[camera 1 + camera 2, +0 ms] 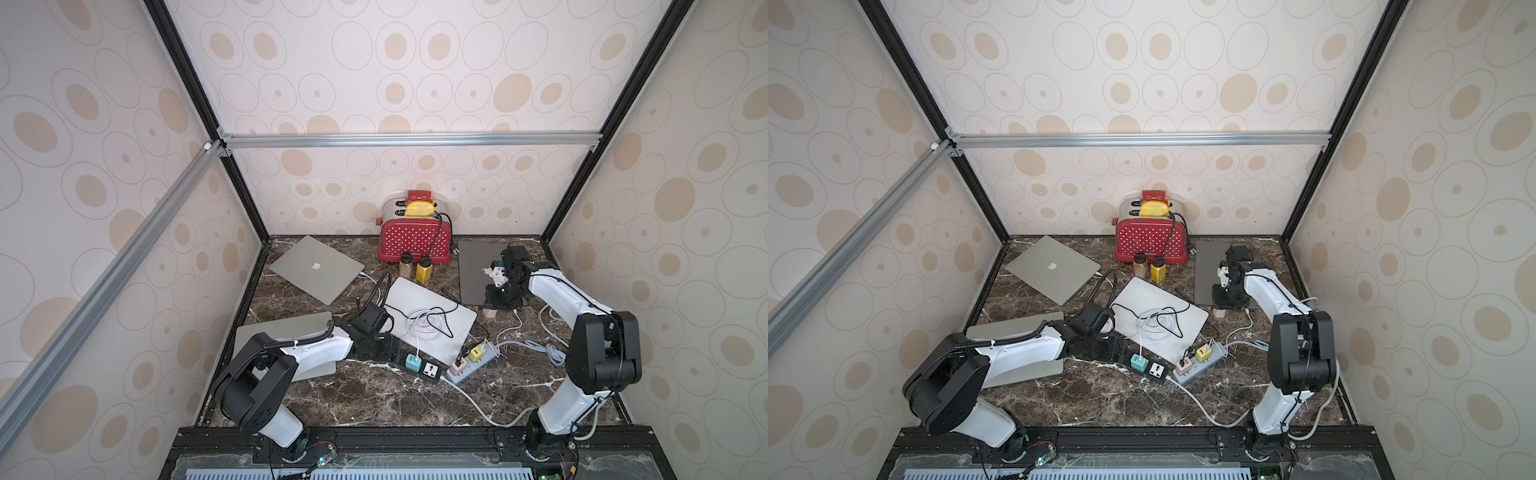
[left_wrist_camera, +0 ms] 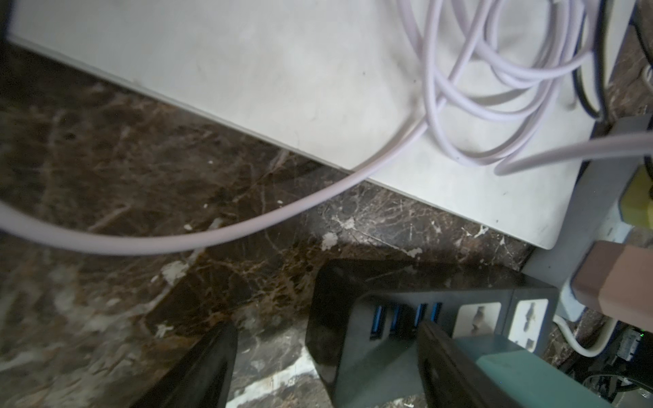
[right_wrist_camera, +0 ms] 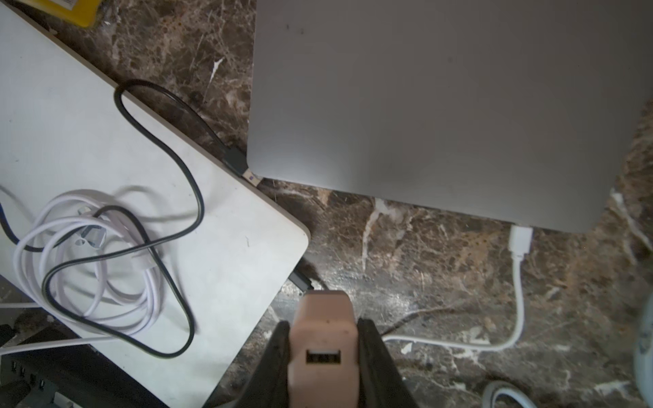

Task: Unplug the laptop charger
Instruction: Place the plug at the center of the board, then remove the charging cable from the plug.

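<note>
Beside a corner of the grey laptop [image 3: 441, 106], a pink charger [image 3: 323, 371] is clamped in the right gripper [image 3: 323, 326], clear of any socket.
The pull from the socket is judged done; a white cable [image 3: 518, 282] is seen plugged into the laptop; the left gripper [image 2: 325, 332] is held with jaws apart over the black power strip [image 2: 399, 296].

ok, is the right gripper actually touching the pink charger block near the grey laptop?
Touching. The right wrist view shows the right gripper closed on the pink charger block, both fingers flush against its sides with no gap.
</note>
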